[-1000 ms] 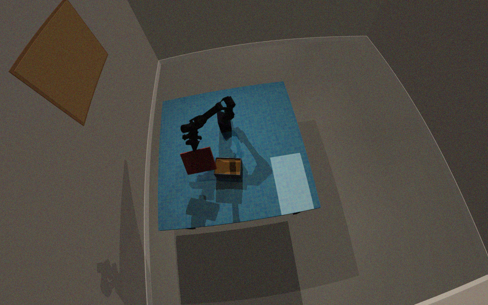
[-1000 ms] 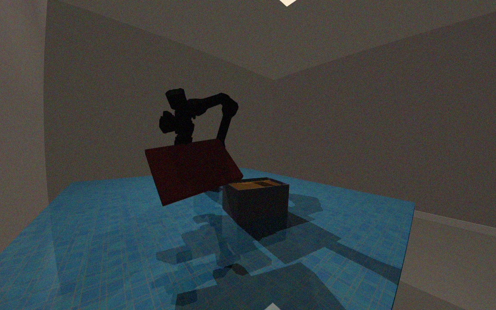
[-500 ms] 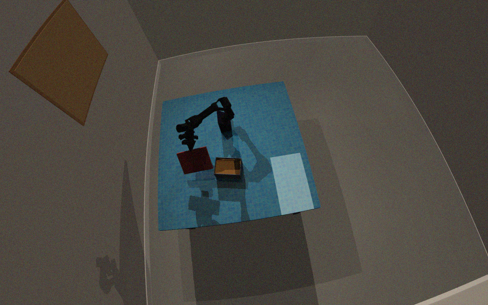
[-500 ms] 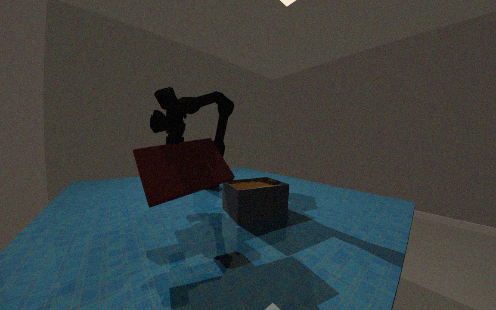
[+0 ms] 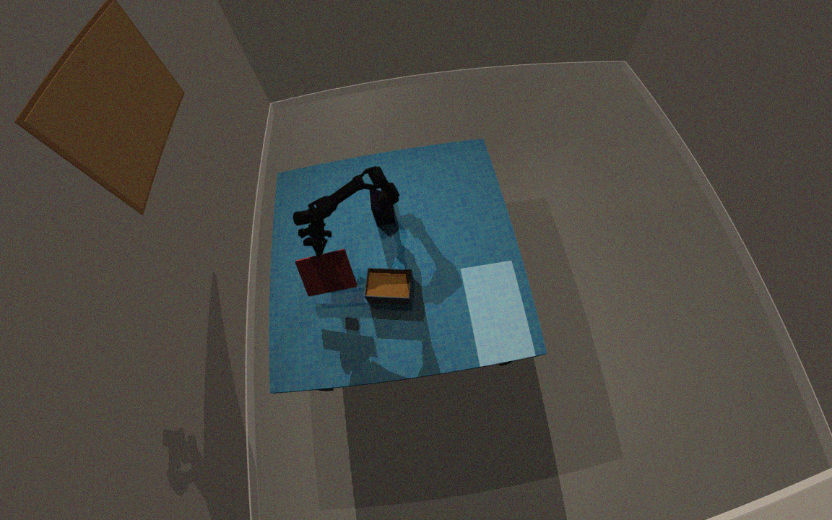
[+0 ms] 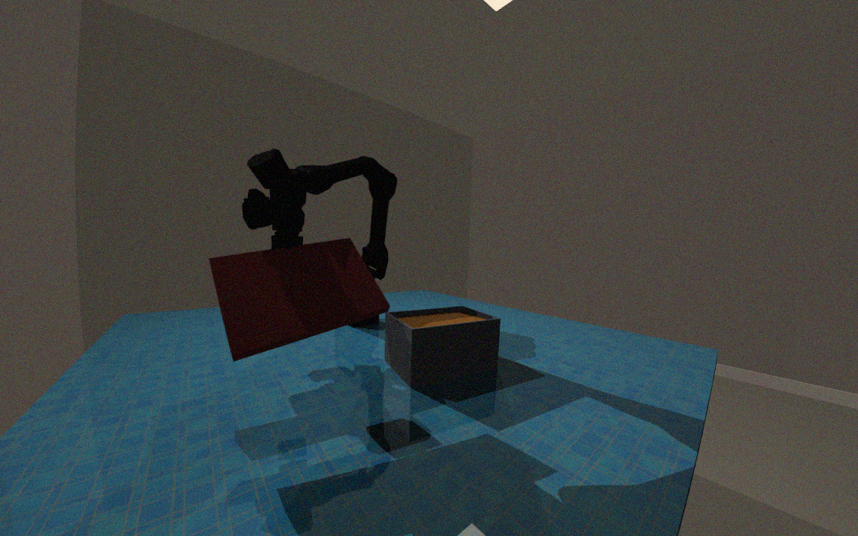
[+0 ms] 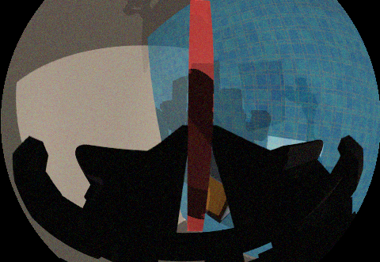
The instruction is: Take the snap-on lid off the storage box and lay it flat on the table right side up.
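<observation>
The red lid (image 5: 326, 273) (image 6: 299, 296) (image 7: 201, 36) is off the box and hangs in the air, steeply tilted, left of the box in the top and exterior views. My gripper (image 5: 320, 253) (image 7: 199, 131) is shut on one edge of the lid. In the exterior view the lid hides the fingertips. The dark grey storage box (image 5: 389, 302) (image 6: 455, 356) stands upright and uncovered on the blue table, with an orange-brown inside. In the exterior view the lid's lower right corner appears close to the box's top left rim; a gap shows between them in the top view.
The blue table (image 5: 445, 193) (image 6: 118, 400) carries a pale rectangular patch (image 5: 497, 313) at the right in the top view. Shadows of the arm, lid and box fall across the table. The table's left edge is near the lid in the top view.
</observation>
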### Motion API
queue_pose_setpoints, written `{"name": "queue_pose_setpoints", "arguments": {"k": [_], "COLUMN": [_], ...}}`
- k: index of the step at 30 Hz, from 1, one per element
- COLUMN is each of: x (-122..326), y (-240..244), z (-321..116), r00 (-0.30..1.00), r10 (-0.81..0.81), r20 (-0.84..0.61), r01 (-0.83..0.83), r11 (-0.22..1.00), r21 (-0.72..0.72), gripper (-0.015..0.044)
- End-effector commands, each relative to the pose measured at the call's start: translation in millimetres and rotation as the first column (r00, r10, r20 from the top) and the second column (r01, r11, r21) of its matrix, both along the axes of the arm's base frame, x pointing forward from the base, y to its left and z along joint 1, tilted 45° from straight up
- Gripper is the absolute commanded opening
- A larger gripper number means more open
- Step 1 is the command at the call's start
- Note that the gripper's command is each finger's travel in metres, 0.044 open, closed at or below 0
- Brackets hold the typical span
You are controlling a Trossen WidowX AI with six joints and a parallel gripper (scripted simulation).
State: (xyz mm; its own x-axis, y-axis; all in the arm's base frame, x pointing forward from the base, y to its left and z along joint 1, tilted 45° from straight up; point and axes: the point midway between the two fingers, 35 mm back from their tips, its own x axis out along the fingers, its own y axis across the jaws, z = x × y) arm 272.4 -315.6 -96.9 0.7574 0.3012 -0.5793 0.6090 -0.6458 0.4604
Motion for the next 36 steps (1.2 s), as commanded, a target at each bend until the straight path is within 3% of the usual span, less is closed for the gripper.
{"name": "queue_pose_setpoints", "arguments": {"k": [1,36], "x": [-2.1,-3.2], "y": [-8.3,7.8], "z": [-3.5,-24.9], "r00": [1.000,1.000], "r10": [0.001,0.001], "r20": [0.012,0.013], "r01": [0.000,0.000], "r11": [1.000,1.000], "r21": [-0.006,-0.006], "gripper": [0.0000,0.0000]}}
